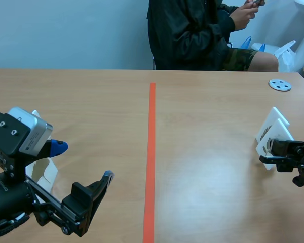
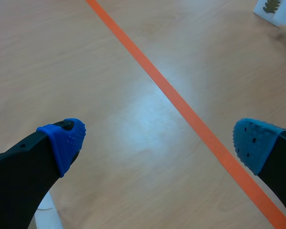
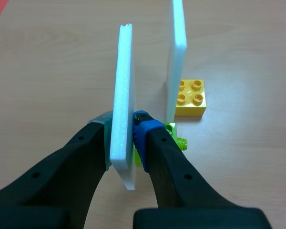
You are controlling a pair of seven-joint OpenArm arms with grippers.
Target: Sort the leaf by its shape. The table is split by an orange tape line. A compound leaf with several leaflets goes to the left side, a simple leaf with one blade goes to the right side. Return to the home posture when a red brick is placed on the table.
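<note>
White foam card [image 3: 122, 95]: position and grip status? (Operator)

The card stands on edge on the right side of the desk [image 1: 218, 192], well apart from the orange tape line [image 1: 151, 152]; the right hand [image 3: 123, 125] is clamped on it, one pad against each face; a green brick [image 3: 174, 136] sits just beside the blue-padded finger; whether the card is seated in that brick cannot be determined. (Technician)

Sorting progress? (Operator)

Judged part-way through a cycle; a second card [image 3: 178, 52] stands ahead of the gripped one, against a yellow brick [image 3: 191, 98]; another white card [image 1: 45, 172] stands on the left side, behind the left arm; whether these two are sorted or waiting cannot be confirmed; the right wrist view shows the gripped card edge-on only, so its leaf shape is unread; the destination is therefore open: left of the tape for a compound leaf, right of it for a simple one. (Technician)

Left hand [image 2: 159, 140]? (Operator)

Fingers spread wide, nothing between them; it hangs over the desk just left of the tape. (Technician)

Home posture? (Operator)

Not called for; no red brick is visible on the desk; a person [image 1: 192, 35] sits across the desk, holding a small device clear of the surface. (Technician)
</note>
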